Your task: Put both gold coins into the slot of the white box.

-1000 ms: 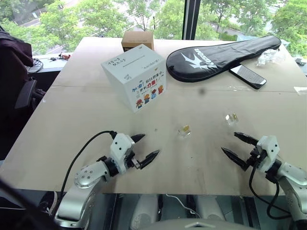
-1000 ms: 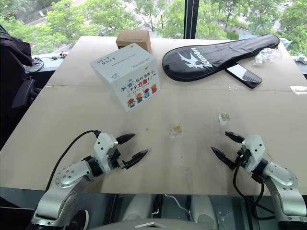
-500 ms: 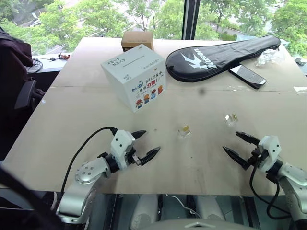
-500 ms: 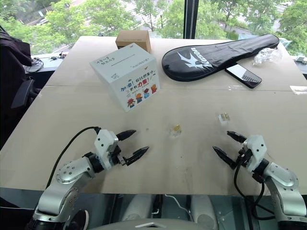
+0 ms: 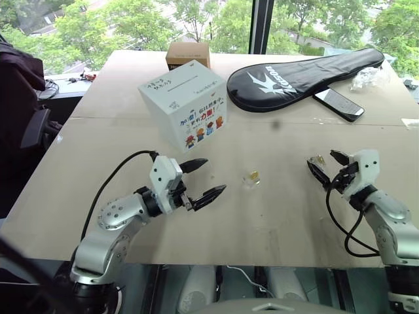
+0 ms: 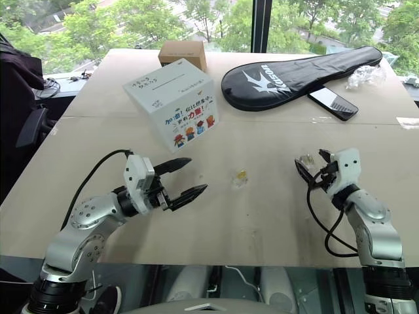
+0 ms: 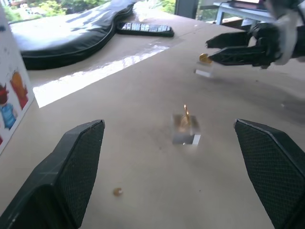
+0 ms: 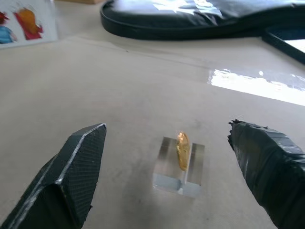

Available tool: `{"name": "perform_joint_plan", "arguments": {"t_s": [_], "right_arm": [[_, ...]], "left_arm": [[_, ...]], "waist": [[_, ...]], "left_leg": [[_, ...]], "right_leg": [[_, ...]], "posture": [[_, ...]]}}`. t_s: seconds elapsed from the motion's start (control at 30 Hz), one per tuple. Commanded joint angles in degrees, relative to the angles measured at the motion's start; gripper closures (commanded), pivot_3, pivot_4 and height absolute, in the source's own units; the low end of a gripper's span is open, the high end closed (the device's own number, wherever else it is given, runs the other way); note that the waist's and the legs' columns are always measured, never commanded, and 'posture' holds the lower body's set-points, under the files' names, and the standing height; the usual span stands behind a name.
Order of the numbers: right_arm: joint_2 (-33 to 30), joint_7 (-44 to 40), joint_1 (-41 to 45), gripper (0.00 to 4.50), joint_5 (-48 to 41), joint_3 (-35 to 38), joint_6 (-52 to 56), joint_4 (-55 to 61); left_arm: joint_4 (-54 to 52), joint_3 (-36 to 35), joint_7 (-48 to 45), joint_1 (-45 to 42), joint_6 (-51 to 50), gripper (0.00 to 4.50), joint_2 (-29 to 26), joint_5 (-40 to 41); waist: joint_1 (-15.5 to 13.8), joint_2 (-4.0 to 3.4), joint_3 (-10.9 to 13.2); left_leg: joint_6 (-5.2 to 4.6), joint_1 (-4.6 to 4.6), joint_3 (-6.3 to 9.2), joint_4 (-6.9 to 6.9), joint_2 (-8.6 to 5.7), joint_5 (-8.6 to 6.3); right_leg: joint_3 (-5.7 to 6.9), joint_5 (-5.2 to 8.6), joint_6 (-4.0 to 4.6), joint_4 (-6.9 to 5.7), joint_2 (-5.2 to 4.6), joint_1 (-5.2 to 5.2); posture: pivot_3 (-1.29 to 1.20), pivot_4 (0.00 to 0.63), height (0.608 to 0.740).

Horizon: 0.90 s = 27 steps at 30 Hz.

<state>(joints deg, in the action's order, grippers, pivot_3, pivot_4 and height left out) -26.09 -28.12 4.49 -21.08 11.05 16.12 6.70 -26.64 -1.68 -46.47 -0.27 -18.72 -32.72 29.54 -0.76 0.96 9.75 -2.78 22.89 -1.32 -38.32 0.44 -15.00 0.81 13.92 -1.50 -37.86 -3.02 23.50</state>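
Both Claws Closed In on the Coins

Right claw (image 6: 310, 165) advanced across the tabletop (image 5: 275, 216) since a second ago, now straddling the far coin (image 8: 182, 151), fingers still wide apart, about as open as before. Coin seen upright in its clear block, directly between the two fingers (image 8: 71, 179), not yet touched. Left claw (image 5: 202, 178) raised and swung toward the middle, jaws spread wide and empty; near coin (image 5: 251, 176) lying ahead of its tips, just beyond reach. White box (image 5: 186, 111) well behind the left claw, slot (image 5: 182, 88) on its top face, nothing in it yet by the look of things. Judged as the start of the first pickup: right side about to pinch, left side lined up for the second. Small slippery block likely to skid if nudged off-centre.
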Motion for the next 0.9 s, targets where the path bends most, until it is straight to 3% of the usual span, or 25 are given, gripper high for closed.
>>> {"name": "perform_joint_plan", "arguments": {"t_s": [0.03,0.17,0.23,0.9], "right_arm": [[0.15,1.27,1.40,1.76,0.31,0.34,1.07,1.95],[-0.13,1.09,1.86,3.89,1.04,-0.34,2.03,1.58],[-0.48,0.34,1.65,4.44,0.87,-0.81,3.03,1.57],[-0.45,2.00,1.47,4.44,4.59,-1.50,4.46,2.15]], "left_arm": [[-3.09,-0.41,-1.97,-1.04,-0.44,0.00,-1.51,1.83],[-3.37,-0.34,-2.30,-1.08,-1.18,0.00,-1.89,2.45],[-3.54,-0.22,-2.36,-0.99,-1.33,0.00,-2.02,2.35],[-2.72,0.93,-2.29,-1.40,-0.95,0.00,-1.74,1.02]], "waist": [[0.06,0.00,0.00],[0.06,0.00,0.00],[0.07,0.00,0.00],[0.08,0.01,-0.01]], "left_leg": [[0.00,0.00,0.00,0.00,0.00,0.00],[0.00,-0.01,0.00,0.00,0.00,0.00],[0.00,-0.01,0.00,0.00,0.00,0.00],[0.00,-0.03,-0.01,-0.01,0.00,0.00]], "right_leg": [[0.00,0.00,0.00,0.01,0.03,0.00],[-0.02,0.00,-0.01,0.00,0.10,0.00],[-0.02,0.00,-0.01,0.00,0.14,0.00],[-0.07,-0.01,-0.02,0.00,0.28,-0.01]], "posture": [[0.00,0.150,0.740],[0.00,0.150,0.740],[0.00,0.150,0.740],[0.00,0.150,0.740]]}}
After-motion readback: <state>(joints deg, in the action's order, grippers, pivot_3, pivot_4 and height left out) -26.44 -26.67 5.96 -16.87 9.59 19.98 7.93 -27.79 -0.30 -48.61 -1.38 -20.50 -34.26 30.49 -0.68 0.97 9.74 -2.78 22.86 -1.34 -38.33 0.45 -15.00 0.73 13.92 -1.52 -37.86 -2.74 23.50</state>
